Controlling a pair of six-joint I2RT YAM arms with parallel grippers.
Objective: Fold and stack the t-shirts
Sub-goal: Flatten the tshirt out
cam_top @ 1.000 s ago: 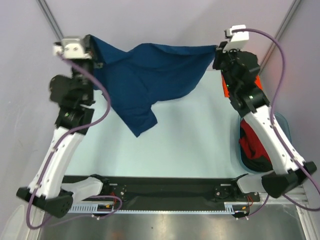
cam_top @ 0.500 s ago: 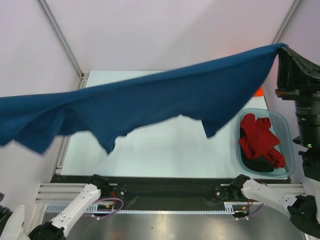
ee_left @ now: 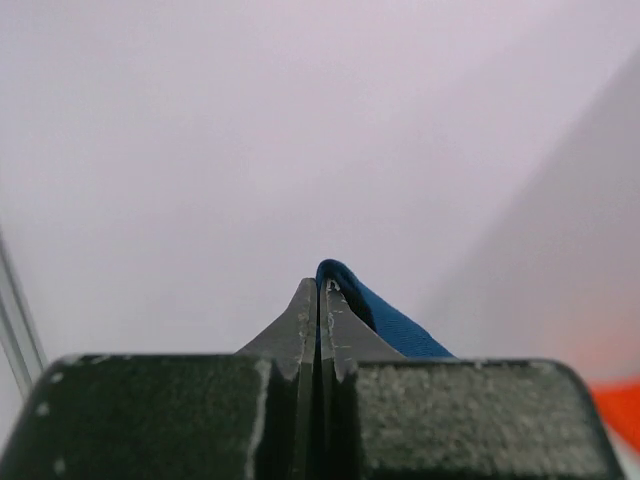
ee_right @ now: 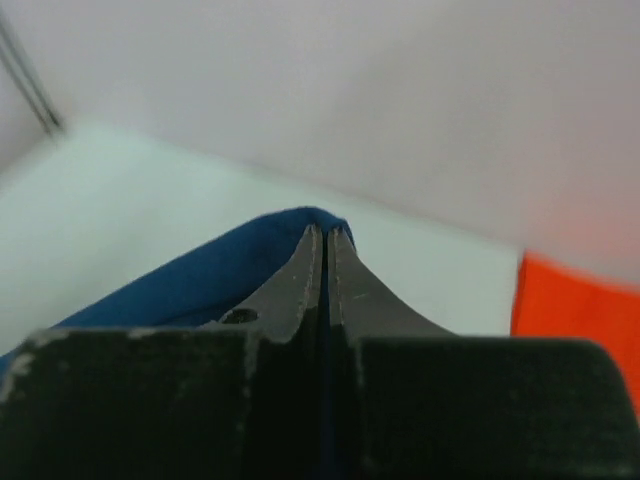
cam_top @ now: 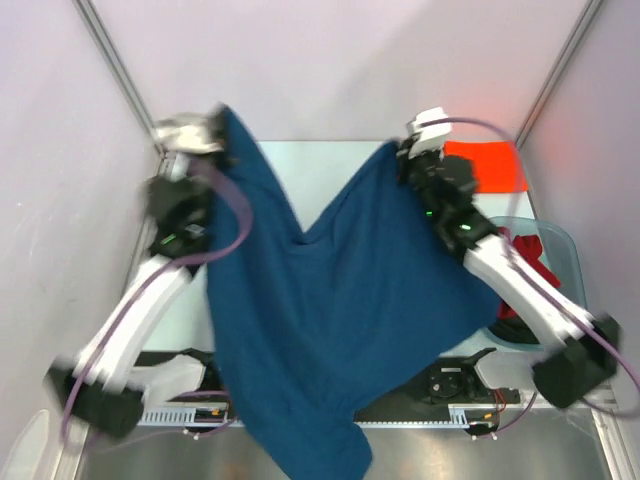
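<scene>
A navy blue t-shirt hangs between my two grippers and drapes over the table's near edge and the arm bases. My left gripper is shut on one corner of the shirt at the far left. At the far middle-right, my right gripper is shut on another corner. An orange t-shirt lies flat at the far right; it also shows in the right wrist view. Red and dark t-shirts sit in the tub.
A clear bluish plastic tub stands at the right edge of the table, partly behind the right arm. Metal frame posts rise at the far corners. Pale walls close in on the left, right and far sides.
Both arms have swung the navy shirt from a wide spread high up, down and forward. It now hangs with its lower part over the near edge. Both grips stay shut.
</scene>
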